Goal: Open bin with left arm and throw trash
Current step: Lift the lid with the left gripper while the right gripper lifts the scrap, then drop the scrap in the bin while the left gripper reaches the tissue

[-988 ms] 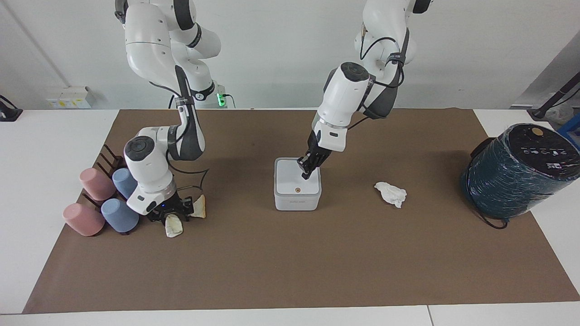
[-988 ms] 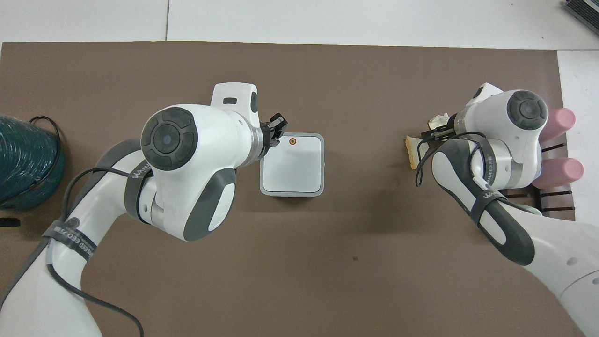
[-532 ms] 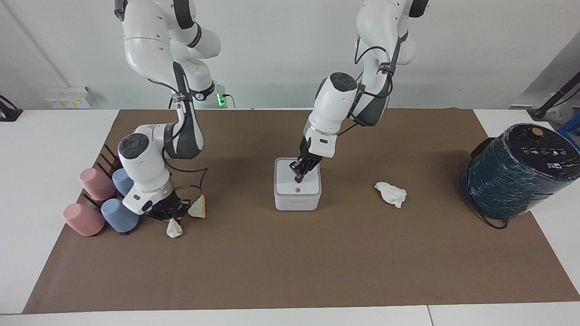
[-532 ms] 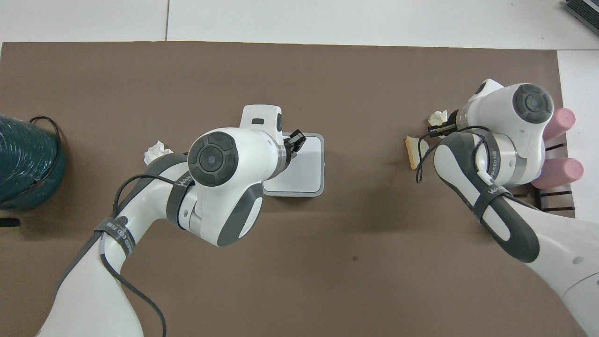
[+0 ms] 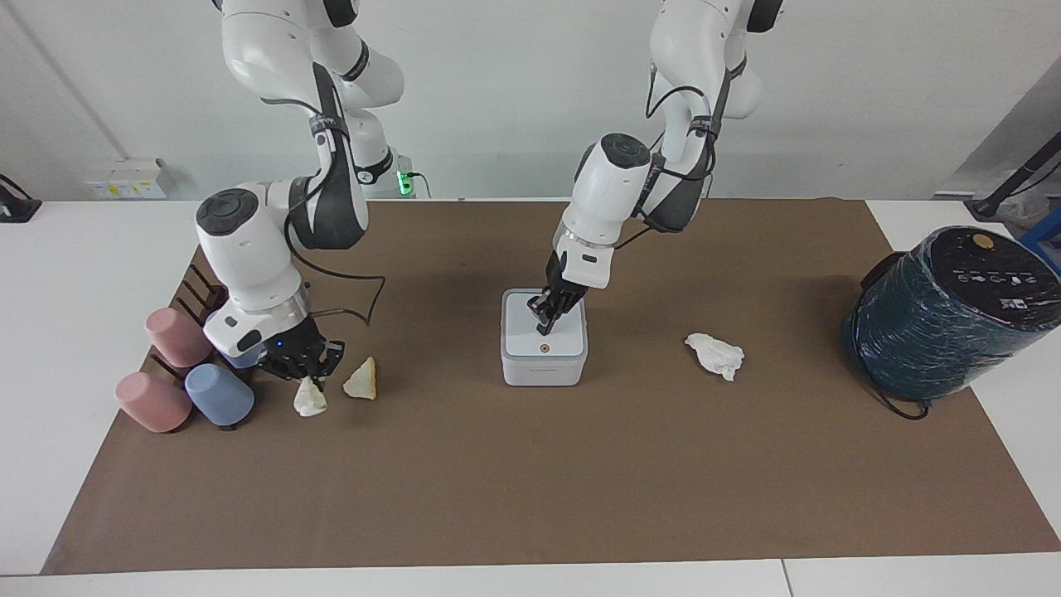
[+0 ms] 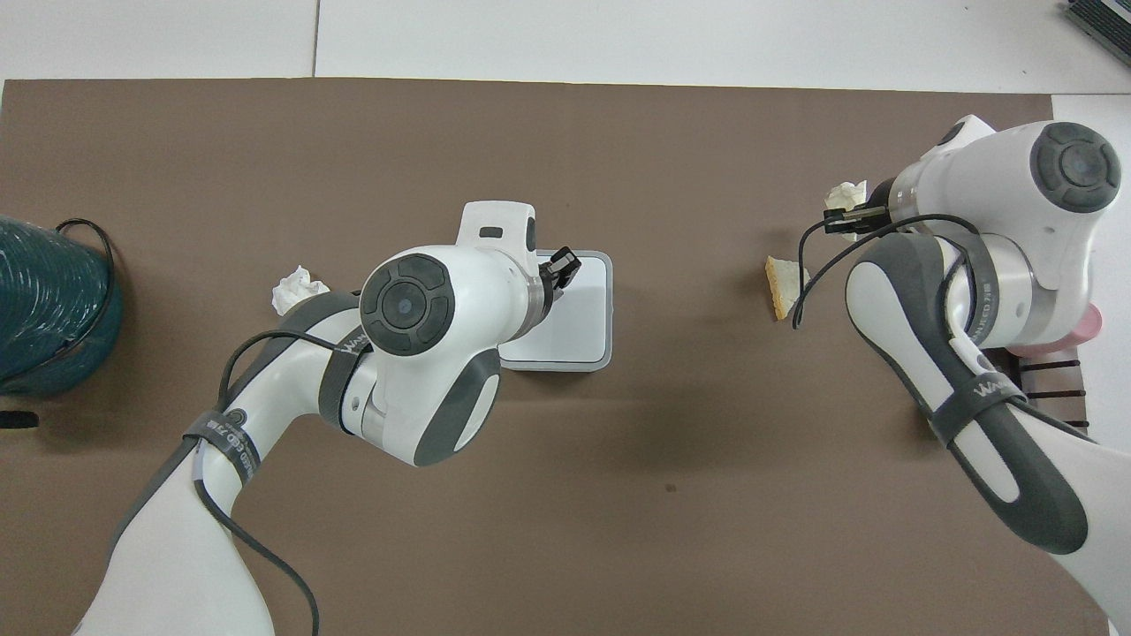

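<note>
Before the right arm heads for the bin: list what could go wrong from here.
1. The bin has its lid down, with the left gripper shut and its tip on the lid; a wad brought now would have nowhere to go.
2. The right gripper holds the cream wad only by its top, so it might slip in transit.
3. The left arm leans over the bin, so the two arms could crowd each other there.

Bin (image 5: 543, 348) at mid-mat, lid down, left gripper (image 5: 543, 319) on it. One paper wad (image 5: 714, 354) beside bin toward left arm's end, cylinder (image 5: 945, 311) at that table end. A piece of bread and a wad toward right arm's end: bread (image 5: 362, 381) on mat, wad (image 5: 309, 400) pinched in right gripper (image 5: 300, 369). Cups (image 5: 186, 365) just beside.
</note>
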You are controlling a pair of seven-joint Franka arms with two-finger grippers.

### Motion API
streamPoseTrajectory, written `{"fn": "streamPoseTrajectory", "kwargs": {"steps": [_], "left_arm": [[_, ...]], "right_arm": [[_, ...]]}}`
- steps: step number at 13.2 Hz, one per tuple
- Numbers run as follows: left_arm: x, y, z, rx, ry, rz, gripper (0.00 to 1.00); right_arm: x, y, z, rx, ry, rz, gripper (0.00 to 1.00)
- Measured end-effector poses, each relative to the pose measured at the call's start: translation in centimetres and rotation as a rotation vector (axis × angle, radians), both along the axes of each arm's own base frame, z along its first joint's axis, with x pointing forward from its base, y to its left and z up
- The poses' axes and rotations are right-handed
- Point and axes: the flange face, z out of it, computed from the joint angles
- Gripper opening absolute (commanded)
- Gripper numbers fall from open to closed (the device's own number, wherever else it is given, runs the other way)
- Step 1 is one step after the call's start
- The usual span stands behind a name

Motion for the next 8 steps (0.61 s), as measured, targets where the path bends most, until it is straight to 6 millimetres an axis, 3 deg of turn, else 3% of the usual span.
{"fn": "streamPoseTrajectory", "kwargs": {"steps": [2, 5, 6, 7, 8], "left_arm": [[2.1, 2.1, 3.6, 0.025, 0.053, 0.022, 0.0], [5.3, 7.5, 8.2, 0.055, 0.094, 0.033, 0.0], [6.0, 9.1, 8.6, 0.075, 0.094, 0.009, 0.12], [6.7, 10.9, 8.5, 0.103, 0.084, -0.024, 0.55], [7.4, 12.6, 8.3, 0.126, 0.075, -0.059, 0.9]], "right_arm": [[-0.9, 0.4, 2.7, 0.007, 0.002, -0.011, 0.0], [-3.0, 3.2, 7.6, 0.047, 0.002, -0.047, 0.0], [-3.6, 5.0, 8.7, 0.092, 0.0, -0.068, 0.0], [-4.1, 7.2, 9.4, 0.138, -0.001, -0.08, 0.0], [-4.4, 9.4, 9.6, 0.164, -0.005, -0.079, 0.0]]}}
